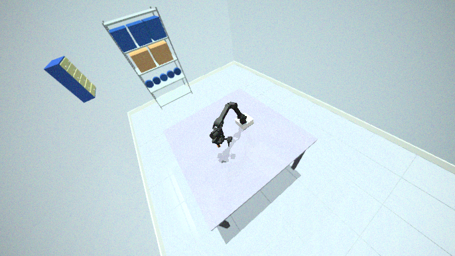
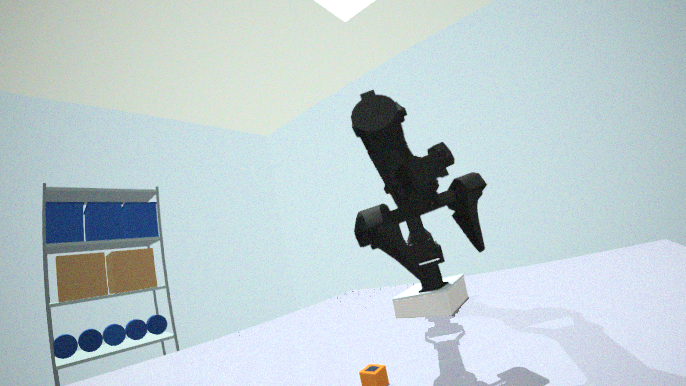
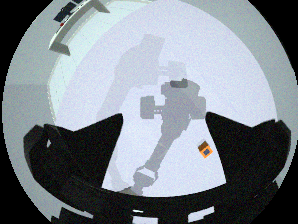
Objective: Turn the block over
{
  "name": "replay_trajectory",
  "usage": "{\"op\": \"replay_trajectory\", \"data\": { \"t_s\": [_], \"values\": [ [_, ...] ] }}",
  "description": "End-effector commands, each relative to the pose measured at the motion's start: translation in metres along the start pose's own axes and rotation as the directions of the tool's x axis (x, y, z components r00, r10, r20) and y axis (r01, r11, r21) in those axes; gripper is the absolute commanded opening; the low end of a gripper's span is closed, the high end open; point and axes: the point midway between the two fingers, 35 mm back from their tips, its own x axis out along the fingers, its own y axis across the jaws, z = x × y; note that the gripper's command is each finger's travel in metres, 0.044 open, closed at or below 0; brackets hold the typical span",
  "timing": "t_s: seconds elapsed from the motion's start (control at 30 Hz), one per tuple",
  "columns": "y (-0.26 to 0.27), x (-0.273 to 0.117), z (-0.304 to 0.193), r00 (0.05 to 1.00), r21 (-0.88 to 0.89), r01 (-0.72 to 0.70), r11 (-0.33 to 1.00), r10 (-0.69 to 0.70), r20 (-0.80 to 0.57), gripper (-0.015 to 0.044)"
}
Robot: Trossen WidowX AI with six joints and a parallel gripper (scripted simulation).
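Observation:
The orange block (image 1: 218, 146) (image 2: 374, 377) (image 3: 204, 149) rests on the table (image 1: 265, 149) (image 2: 280, 350) (image 3: 225, 75). Its dark square mark (image 2: 373, 368) (image 3: 206, 152) is on the face turned up. In the top view the block is mostly hidden by the arm. My gripper (image 1: 223, 146) (image 2: 452, 264) (image 3: 165, 116) is open wide and empty, high above the table and pointing down. In the wrist view the block shows below the fingertips' level, close beside the right finger's inner edge.
The arm's white base (image 1: 245, 123) (image 2: 420, 305) stands on the table behind the gripper. The arm's shadow falls on the table. A shelf rack (image 1: 176, 96) (image 2: 102, 245) with blue and brown boxes stands away from the table. A blue cabinet (image 1: 71, 81) is at the left in the top view.

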Motion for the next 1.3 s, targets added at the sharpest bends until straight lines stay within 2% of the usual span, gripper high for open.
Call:
{"op": "replay_trajectory", "data": {
  "t_s": [0.0, 0.13, 0.27, 0.53, 0.7, 1.27],
  "values": [
    [-0.055, 0.012, -0.050, 0.986, 0.335, 0.130, 0.933, -0.084, -0.147, 0.0440],
    [-0.097, 0.016, -0.100, 0.950, 0.578, 0.278, 0.767, -0.132, -0.282, 0.0440],
    [-0.114, 0.018, -0.123, 0.925, 0.669, 0.355, 0.653, -0.143, -0.351, 0.0440],
    [-0.113, 0.019, -0.122, 0.925, 0.669, 0.355, 0.653, -0.143, -0.351, 0.0440],
    [-0.118, 0.051, -0.134, 0.925, 0.669, 0.355, 0.653, -0.144, -0.351, 0.0440],
    [-0.121, 0.072, -0.141, 0.925, 0.669, 0.355, 0.653, -0.144, -0.351, 0.0440]
  ]
}}
